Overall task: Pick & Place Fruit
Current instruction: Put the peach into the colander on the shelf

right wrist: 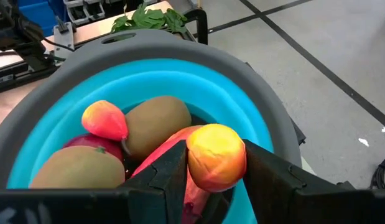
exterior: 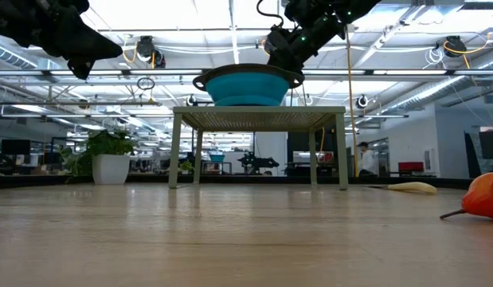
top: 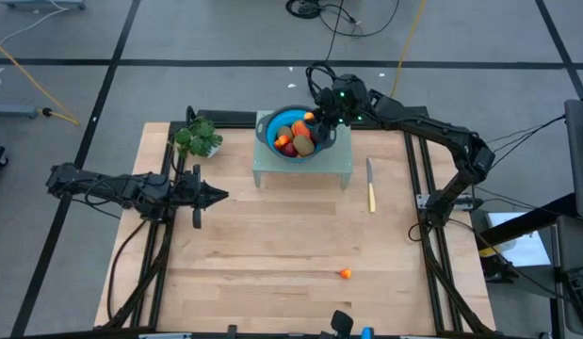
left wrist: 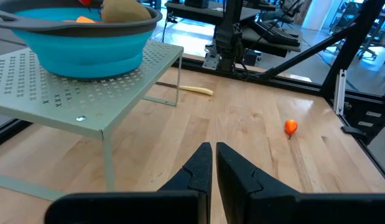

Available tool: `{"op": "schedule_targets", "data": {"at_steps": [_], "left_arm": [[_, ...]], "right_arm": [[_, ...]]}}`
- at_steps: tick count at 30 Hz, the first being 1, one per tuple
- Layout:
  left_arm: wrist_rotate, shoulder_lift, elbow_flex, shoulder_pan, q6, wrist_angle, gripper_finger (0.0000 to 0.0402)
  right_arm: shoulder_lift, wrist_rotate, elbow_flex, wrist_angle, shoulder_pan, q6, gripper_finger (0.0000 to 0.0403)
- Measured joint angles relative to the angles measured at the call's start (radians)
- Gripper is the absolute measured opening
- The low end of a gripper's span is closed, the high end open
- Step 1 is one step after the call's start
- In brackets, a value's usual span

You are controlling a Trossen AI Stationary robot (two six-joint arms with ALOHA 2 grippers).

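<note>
A blue bowl with a grey rim point(top: 272, 127) stands on a pale perforated stand point(top: 300, 171). It holds two brown kiwi-like ovals point(right wrist: 156, 124), a small orange-red piece point(right wrist: 105, 120), a dark red piece point(right wrist: 92, 144) and a longer red piece point(right wrist: 158, 155). My right gripper point(right wrist: 216, 155) hangs over the bowl, part open around a round orange-yellow fruit point(right wrist: 216, 152). One tiny orange-red fruit point(top: 345, 274) lies on the table near its near edge. My left gripper point(top: 220, 196) waits shut, off the table's surface, left of the stand. My right gripper has the round orange-yellow fruit point(right wrist: 208, 163) between its two fingers point(right wrist: 170, 174), one on each side. The fingers come from above and from the right side, slanting down into the bowl. The fruit is just above the other pieces; whether it touches them I cannot tell.
A slim yellow-handled knife point(top: 370, 185) lies right of the stand. A green leafy bunch point(top: 199, 137) sits by the table's far left corner. Bare wood stretches across the middle and near part of the table point(top: 272, 245).
</note>
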Motion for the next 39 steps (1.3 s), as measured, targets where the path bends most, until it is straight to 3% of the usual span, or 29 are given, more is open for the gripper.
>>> {"op": "schedule_targets", "data": {"at_steps": [17, 28, 39], "left_arm": [[0.000, 0.000, 0.000, 0.000, 0.004, 0.000, 0.0021], [0.001, 0.000, 0.000, 0.000, 0.014, -0.001, 0.0021], [0.001, 0.000, 0.000, 0.000, 0.019, -0.001, 0.0021]], "right_arm": [[-0.006, 0.000, 0.000, 0.013, 0.000, -0.039, 0.0230], [-0.097, 0.002, 0.000, 0.022, 0.043, -0.076, 0.0211], [-0.192, 0.002, 0.000, -0.079, 0.183, -0.099, 0.0199]]}}
